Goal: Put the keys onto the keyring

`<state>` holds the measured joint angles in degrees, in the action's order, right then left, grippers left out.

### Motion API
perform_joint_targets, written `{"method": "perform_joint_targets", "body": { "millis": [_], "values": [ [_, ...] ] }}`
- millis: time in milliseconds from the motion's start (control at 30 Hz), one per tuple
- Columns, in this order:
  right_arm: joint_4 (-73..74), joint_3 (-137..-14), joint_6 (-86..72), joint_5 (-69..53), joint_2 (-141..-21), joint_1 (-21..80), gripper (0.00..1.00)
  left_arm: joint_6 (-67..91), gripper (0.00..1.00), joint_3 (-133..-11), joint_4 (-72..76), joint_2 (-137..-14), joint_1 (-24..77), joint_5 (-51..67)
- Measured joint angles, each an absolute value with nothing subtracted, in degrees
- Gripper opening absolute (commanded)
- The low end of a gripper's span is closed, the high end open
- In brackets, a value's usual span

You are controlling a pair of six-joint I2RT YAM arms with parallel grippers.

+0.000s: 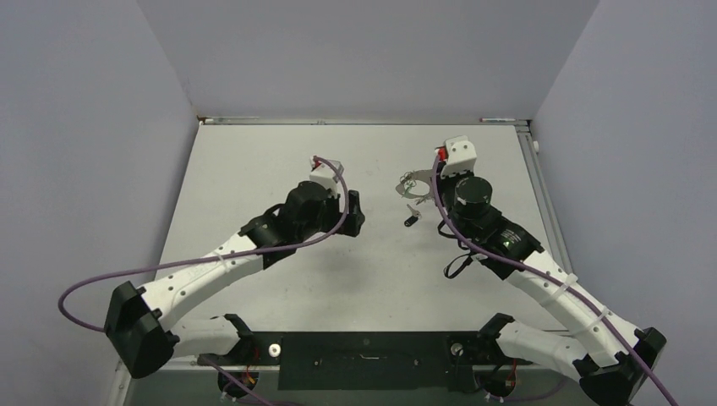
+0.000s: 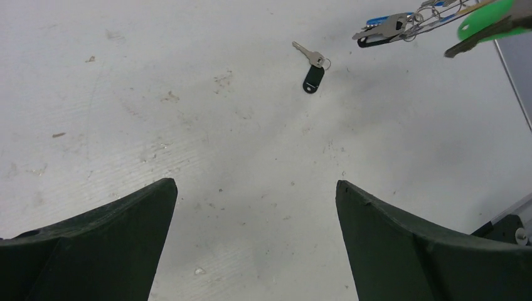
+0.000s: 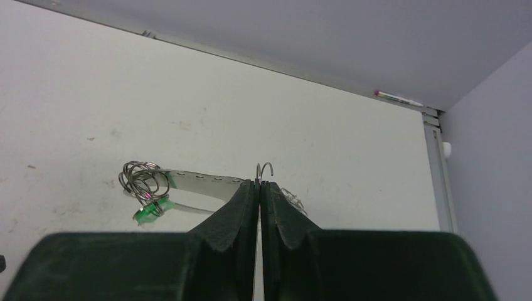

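Observation:
My right gripper [image 3: 259, 184] is shut on the thin grey wire keyring [image 3: 266, 167], whose hooked end sticks up above the fingertips. Several keys hang on it to the left, bunched by their small rings [image 3: 141, 179], among them a green-headed key [image 3: 150, 210]. In the top view the right gripper [image 1: 433, 188] holds this bunch [image 1: 413, 184] well above the table. A black-headed key [image 1: 412, 219] lies loose on the table below it, and also shows in the left wrist view [image 2: 313, 76]. My left gripper [image 1: 357, 213] is open and empty [image 2: 255, 184], left of the black key.
In the left wrist view the held bunch [image 2: 389, 28] with blue heads and the green key [image 2: 489, 22] hangs at the top right. The table's raised rim [image 1: 541, 182] runs along the right side, and walls stand close on three sides.

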<state>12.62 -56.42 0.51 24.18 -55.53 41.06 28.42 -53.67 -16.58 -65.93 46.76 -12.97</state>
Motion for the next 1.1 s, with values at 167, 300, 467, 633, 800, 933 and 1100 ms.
{"method": "perform_joint_targets", "body": {
  "millis": [167,300,467,633,800,933,1100],
  "values": [
    [13.43,-57.89,1.96,26.13,-55.94,37.12,0.05,22.81,0.95,-61.95,-15.66,-77.45,47.13,-8.38],
    [14.35,-57.95,2.87,27.73,-55.94,34.57,0.05,18.11,0.90,-70.87,-13.67,-88.05,48.51,-6.31],
    [15.11,-58.00,3.75,31.92,-55.81,33.39,0.05,11.16,0.89,-79.02,-11.99,-99.31,50.96,-4.62],
    [15.00,-58.00,4.32,36.36,-53.91,33.32,0.05,3.90,0.82,-86.67,-11.99,-109.08,51.51,0.62],
    [13.96,-58.00,4.62,38.17,-50.89,32.97,0.05,-1.93,0.74,-95.42,-13.61,-117.56,50.06,8.03],
    [13.56,-58.00,4.69,38.13,-49.74,32.93,0.05,-5.58,0.61,-103.94,-17.04,-123.85,48.93,11.92],
    [13.56,-57.98,4.62,37.52,-48.34,32.91,0.05,-10.02,0.56,-114.69,-23.59,-131.26,48.38,14.20]
  ]
}}
